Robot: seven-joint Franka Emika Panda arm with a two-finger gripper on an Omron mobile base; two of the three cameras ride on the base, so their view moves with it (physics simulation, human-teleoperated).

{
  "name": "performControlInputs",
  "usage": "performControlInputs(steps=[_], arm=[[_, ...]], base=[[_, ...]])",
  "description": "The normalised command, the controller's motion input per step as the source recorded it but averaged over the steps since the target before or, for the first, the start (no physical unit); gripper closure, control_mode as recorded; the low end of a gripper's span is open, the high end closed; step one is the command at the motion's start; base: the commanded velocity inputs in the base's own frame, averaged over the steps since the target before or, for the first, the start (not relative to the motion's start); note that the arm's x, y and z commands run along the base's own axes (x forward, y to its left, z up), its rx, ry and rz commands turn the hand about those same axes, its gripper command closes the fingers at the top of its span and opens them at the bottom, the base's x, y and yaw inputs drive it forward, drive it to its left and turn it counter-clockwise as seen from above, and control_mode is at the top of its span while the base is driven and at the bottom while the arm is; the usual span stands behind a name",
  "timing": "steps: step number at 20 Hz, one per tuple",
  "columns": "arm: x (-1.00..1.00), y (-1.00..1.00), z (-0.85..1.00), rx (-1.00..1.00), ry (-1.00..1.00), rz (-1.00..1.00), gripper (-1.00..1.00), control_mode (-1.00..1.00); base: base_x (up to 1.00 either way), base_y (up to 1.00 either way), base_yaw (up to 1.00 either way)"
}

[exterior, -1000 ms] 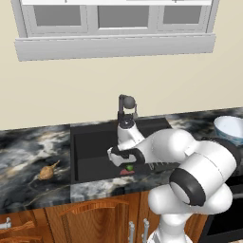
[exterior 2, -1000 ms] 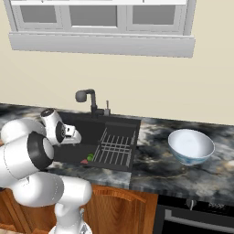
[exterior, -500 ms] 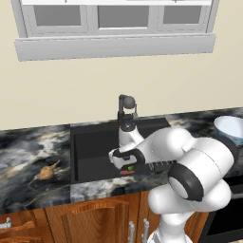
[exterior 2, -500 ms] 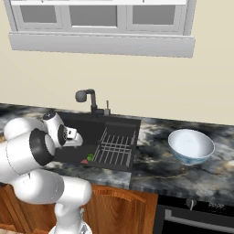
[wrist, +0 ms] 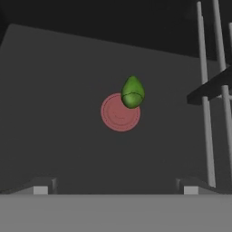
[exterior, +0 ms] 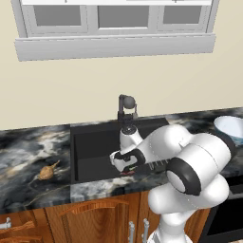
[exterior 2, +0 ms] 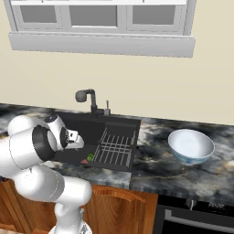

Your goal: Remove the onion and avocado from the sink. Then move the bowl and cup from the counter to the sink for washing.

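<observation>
Avocado [wrist: 132, 92] lies on the sink [exterior: 95, 142] floor by the drain; gripper [wrist: 115, 188] hangs above it, jaws wide apart, lining up to grab.

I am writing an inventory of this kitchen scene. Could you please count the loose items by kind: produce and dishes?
Produce: 2, the onion on the counter and the avocado in the sink.
Dishes: 1, the bowl on the counter.
Total: 3

Green avocado [wrist: 132, 92], marbled black-grey counter [exterior 2: 155, 167]
</observation>
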Motion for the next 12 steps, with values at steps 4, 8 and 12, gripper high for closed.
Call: performControlInputs(steps=[4,8,12], arm=[[0.01,-0.04,-0.13,0.0,0.0,0.0,-1.0,-1.0],[0.0,-0.04,-0.13,0.0,0.0,0.0,-1.0,-1.0],[0.0,-0.04,-0.12,0.0,-0.01,0.0,-1.0,-1.0]], base=[[0.0,0.0,0.0],[0.0,0.0,0.0],[0.0,0.0,0.0]])
